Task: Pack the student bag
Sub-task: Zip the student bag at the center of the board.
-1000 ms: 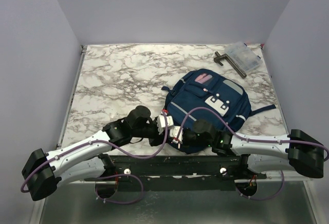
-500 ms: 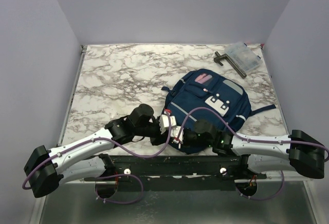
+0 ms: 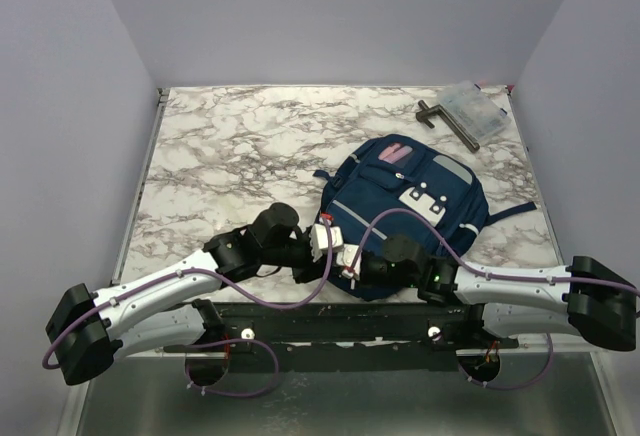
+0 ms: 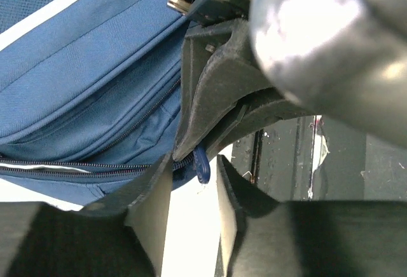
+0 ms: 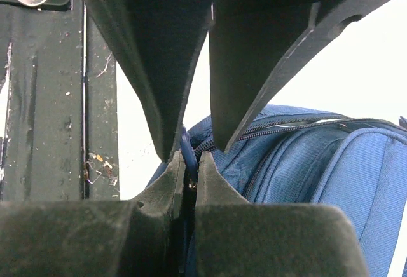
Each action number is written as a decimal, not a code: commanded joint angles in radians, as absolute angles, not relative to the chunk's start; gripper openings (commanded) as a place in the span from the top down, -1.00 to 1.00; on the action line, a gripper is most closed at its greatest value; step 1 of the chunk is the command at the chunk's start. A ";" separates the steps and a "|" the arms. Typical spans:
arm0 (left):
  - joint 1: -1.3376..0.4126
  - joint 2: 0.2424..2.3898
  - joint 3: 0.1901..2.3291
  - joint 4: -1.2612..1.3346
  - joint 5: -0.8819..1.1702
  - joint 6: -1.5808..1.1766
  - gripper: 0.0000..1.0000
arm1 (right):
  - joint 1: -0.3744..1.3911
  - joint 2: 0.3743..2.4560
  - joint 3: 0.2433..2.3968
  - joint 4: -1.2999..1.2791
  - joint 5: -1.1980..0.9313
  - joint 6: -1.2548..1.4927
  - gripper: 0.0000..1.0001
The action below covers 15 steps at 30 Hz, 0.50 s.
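Right fingers: my right gripper (image 5: 189, 164) is pinched tight on the blue zipper pull (image 4: 201, 168), tips meeting on it at the bag's near-left corner
Left fingers: my left gripper (image 4: 193, 185) stands at a narrow gap, with the pale pads (image 4: 152, 207) either side of that same pull and not clamped on it as far as I can see
Bag from fingers: the student bag (image 3: 410, 206) lies beyond and to the right of both grippers, flat on the marble table (image 3: 220, 146) with its navy pockets up
Long axis: runs from the near edge toward the far wall; the zip line (image 4: 76, 168) leads away from the pull along the bag's side
Nearer arm: both are at the corner, and the right one has the pull
Coming move: I judge the pull must travel along that zip line, away from the corner
Left wrist shows: the gap beside the pull, and the right fingers crossing above it
Right wrist shows: the pinch itself, but not the left pads
Top view shows: the whole bag, fingertips hidden under the wrists
Farther out: clear plastic case (image 3: 473, 106) and dark L-shaped bar (image 3: 447, 121) in the far right corner
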State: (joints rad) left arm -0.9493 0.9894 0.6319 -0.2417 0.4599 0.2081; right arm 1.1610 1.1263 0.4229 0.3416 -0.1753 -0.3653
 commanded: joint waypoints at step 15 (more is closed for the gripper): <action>-0.960 1.056 0.680 -0.278 0.499 0.244 0.62 | 1.171 1.097 0.426 0.546 -0.212 -0.297 0.99</action>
